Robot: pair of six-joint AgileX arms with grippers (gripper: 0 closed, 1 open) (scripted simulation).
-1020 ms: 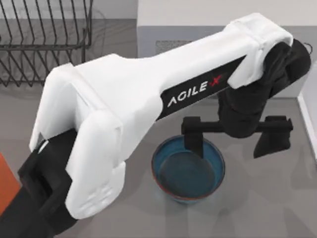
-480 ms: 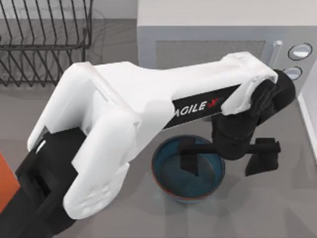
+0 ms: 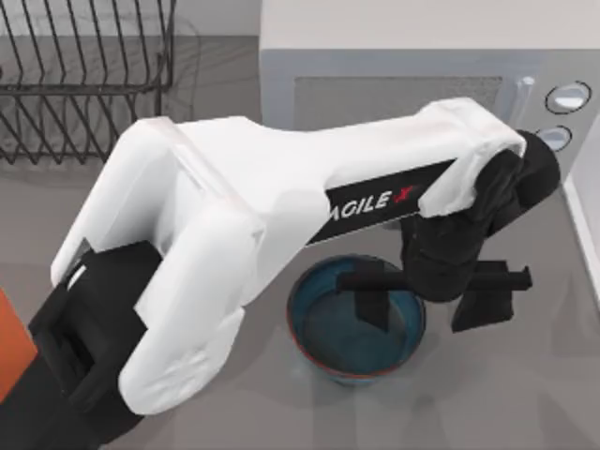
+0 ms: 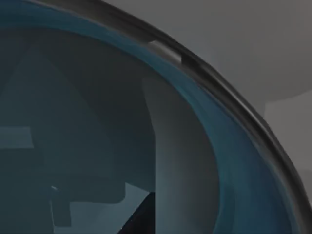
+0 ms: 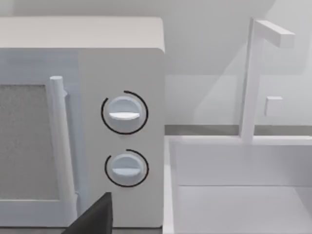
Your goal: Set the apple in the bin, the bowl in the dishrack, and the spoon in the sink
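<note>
The teal-blue bowl (image 3: 328,330) with its reddish-brown rim sits upright on the grey counter in front of the microwave. My left gripper (image 3: 427,317) is open and straddles the bowl's right rim, one finger (image 3: 375,302) inside the bowl and the other (image 3: 485,302) outside it. The left wrist view looks close into the bowl's blue inner wall (image 4: 97,122). The black wire dishrack (image 3: 84,75) stands at the far left. The sink (image 5: 243,185) lies right of the microwave. A dark part of my right gripper (image 5: 95,219) faces the microwave. The apple and the spoon are out of view.
A white microwave (image 3: 403,84) stands behind the bowl, with two dials (image 5: 124,113). A white faucet (image 5: 253,73) rises behind the sink. An orange-red object (image 3: 9,347) shows at the left edge. My left arm's white body (image 3: 234,216) covers much of the counter.
My left gripper has come down and toward the front over the bowl's right rim. Its fingers have drawn somewhat closer together. The bowl has not moved.
</note>
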